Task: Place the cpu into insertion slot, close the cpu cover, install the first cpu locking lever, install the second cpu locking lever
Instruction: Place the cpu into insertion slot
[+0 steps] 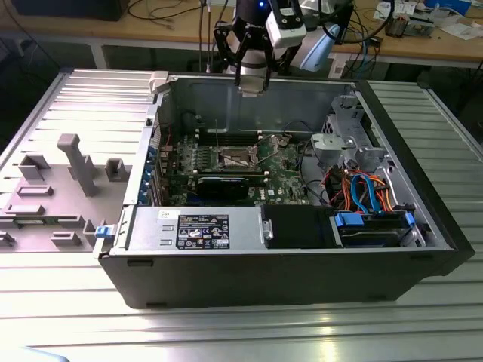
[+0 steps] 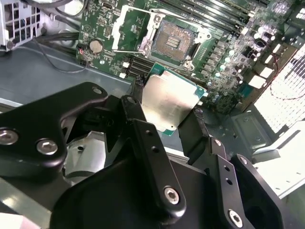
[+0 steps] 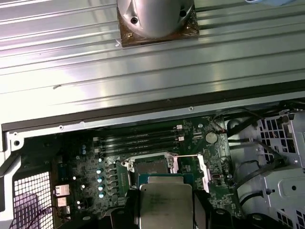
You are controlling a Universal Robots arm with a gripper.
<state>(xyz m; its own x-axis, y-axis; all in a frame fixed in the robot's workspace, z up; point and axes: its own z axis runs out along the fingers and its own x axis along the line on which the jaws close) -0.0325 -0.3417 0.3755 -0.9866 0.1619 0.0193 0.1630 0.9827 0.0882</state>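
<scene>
Jaws clamp the cpu (image 2: 169,102) by two opposite edges, high over the open computer case (image 1: 302,275). Below, the insertion slot (image 2: 174,40) lies bare, with the cpu cover (image 2: 131,26) flipped open beside it.

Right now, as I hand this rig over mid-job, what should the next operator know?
The tool is shut on the cpu, held up over the computer case.
The insertion slot is empty, contacts exposed.
The cpu cover stands swung open beside the slot.
Done: cpu picked up.
Left: seating it, closing the cover, both locking steps.
</scene>
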